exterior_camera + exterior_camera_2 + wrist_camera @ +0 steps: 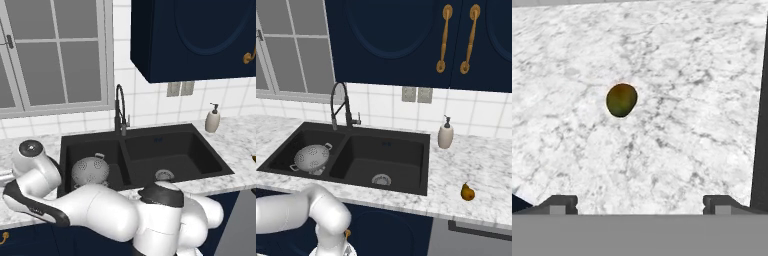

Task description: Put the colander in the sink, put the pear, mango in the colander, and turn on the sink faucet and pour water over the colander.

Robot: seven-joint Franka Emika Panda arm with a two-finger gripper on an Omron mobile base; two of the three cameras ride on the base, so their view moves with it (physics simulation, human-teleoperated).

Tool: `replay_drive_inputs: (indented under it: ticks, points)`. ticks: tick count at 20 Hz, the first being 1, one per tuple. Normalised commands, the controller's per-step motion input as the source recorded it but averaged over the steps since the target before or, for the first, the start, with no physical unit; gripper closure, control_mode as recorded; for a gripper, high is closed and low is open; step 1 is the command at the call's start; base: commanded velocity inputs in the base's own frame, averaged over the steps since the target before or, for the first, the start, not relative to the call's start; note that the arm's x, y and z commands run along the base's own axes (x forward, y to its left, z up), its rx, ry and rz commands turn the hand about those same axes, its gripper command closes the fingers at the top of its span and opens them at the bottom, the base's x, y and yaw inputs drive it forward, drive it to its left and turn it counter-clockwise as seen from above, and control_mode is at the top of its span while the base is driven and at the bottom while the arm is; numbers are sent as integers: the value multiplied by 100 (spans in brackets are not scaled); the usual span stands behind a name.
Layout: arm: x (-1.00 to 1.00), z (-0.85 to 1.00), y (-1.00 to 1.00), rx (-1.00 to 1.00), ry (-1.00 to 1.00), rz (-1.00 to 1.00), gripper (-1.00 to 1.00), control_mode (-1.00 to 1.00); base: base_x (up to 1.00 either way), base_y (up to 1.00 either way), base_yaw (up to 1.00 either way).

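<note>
**Colander in the sink, fruit not yet in it**

Hand view looks down on a marble counter (677, 145) with one green-yellow fruit, most likely the mango (621, 99), lying alone on it. The gripper (640, 202) is released, its two dark fingertips standing wide apart at the bottom of the picture with nothing between them. The fruit sits a little to one side of the line between the tips, with bare counter all round it, so the claw is above it and not touching.

From the base views, the colander (90, 170) already stands in the left basin of the black sink (200, 131), upright, with nothing visible inside it. The pear (467, 192) lies on the counter to the right of the sink, well apart from it and in front of the soap bottle (445, 134). The faucet (120, 113) rises behind the divider between the two basins; no water shows.

By my reading, the first step is done. Both fruits have yet to go into the colander, and the faucet has yet to be turned on.
</note>
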Motion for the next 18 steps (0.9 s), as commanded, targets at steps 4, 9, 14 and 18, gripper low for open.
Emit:
replay_drive_inputs:
  ticks: [4,9,14,18]
  points:
    - [4,-15,4,-1,0,0,-100,-100,0,0,0]
    - [14,-9,0,0,0,0,-100,-100,0,0,0]
    - [41,-16,6,0,0,0,-100,-100,0,0,0]
    - [44,-11,29,0,0,0,-100,-100,0,0,0]
